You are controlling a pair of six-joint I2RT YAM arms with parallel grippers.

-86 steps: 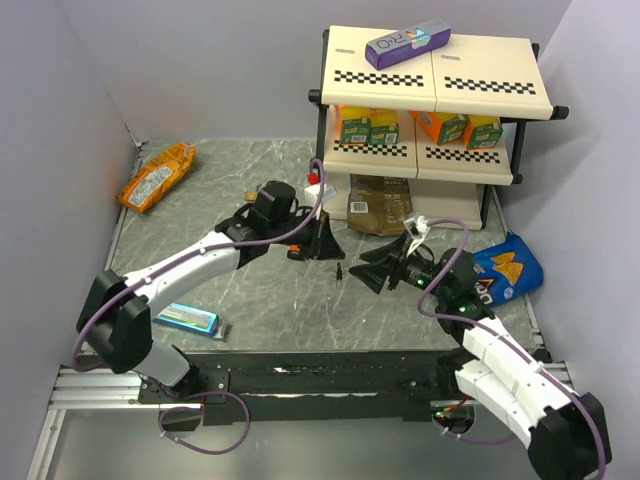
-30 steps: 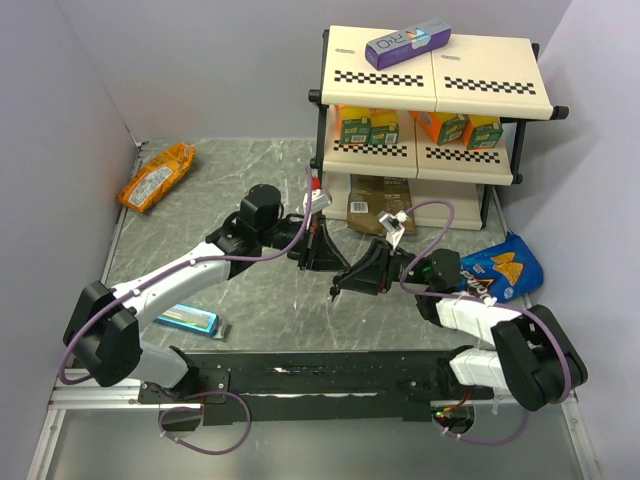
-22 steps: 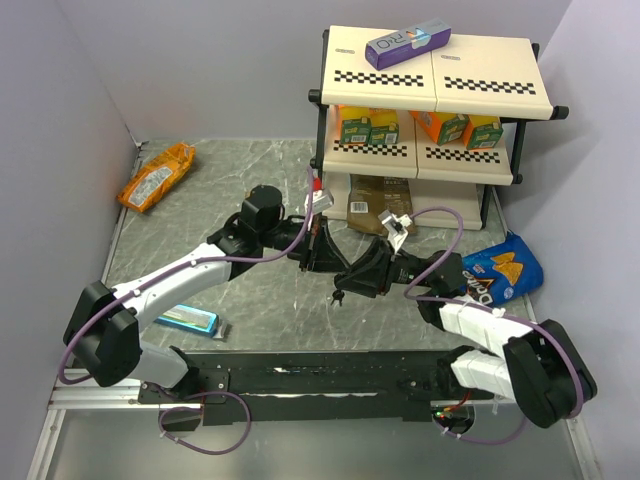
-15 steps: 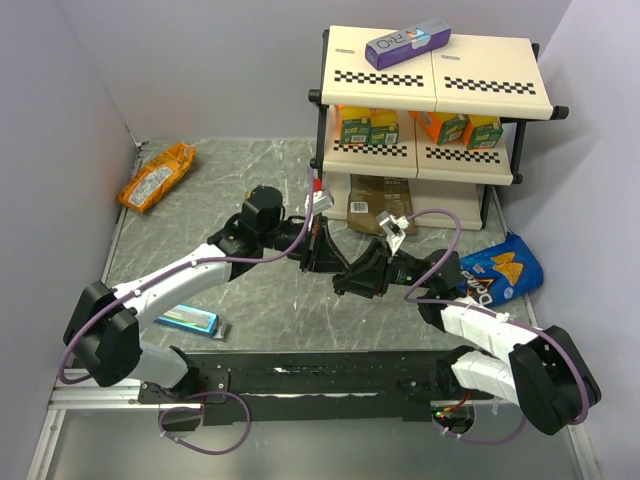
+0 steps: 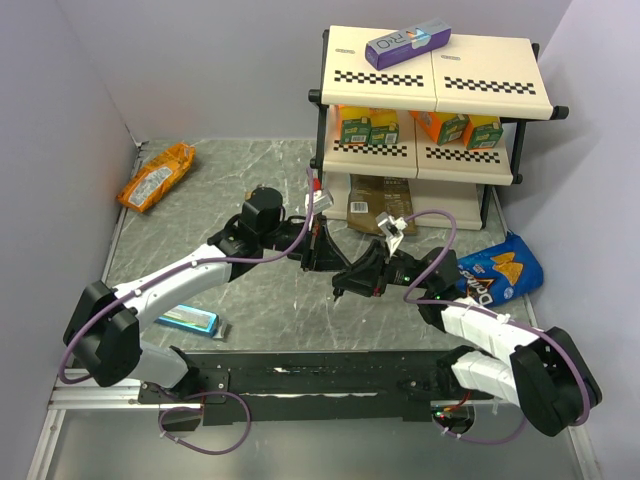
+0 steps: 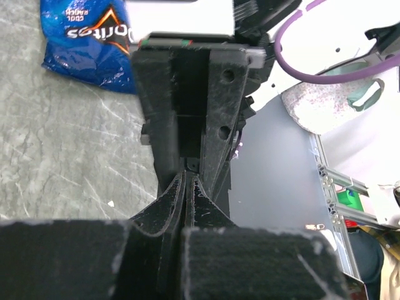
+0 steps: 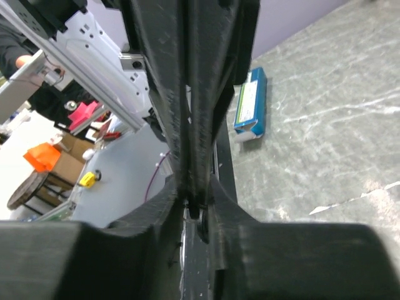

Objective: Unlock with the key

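Where jaws meet — key (image 7: 195,212), seemingly.

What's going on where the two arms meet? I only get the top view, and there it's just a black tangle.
Observer: The left wrist view shows the left tool shut, its fingers pressed flat together.
Operator: And the other one?
Observer: The right wrist view shows the right tool with a narrow gap between its fingers. The left tool's tips point straight into that gap. It's dark in there, but I can just make out the key.
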